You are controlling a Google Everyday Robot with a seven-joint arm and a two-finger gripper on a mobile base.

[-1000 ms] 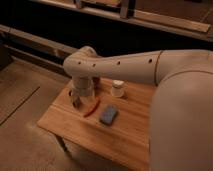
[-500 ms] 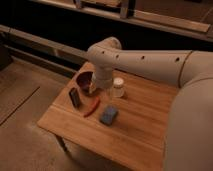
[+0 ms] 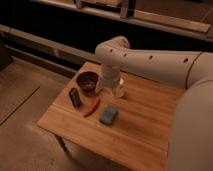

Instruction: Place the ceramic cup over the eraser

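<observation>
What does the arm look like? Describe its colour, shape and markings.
The arm is a thick, smooth, cream-white tube with rounded joints and a row of small dark round holes along its side. No cables, sleeves or lettering show. Its hand, equally pale, is down by the ceramic cup.

**Gripper hanging low beside the cup**

I am looking down on a wooden table [image 3: 145,131]. The gripper [image 3: 109,86] is hanging just beside the ceramic cup [image 3: 120,91], between it and the maroon bowl [image 3: 87,81]. The eraser [image 3: 75,97] is lying near the bowl, apart from the cup. An orange-red stick [image 3: 92,107] and a blue pad [image 3: 109,115] are sitting nearby.
</observation>
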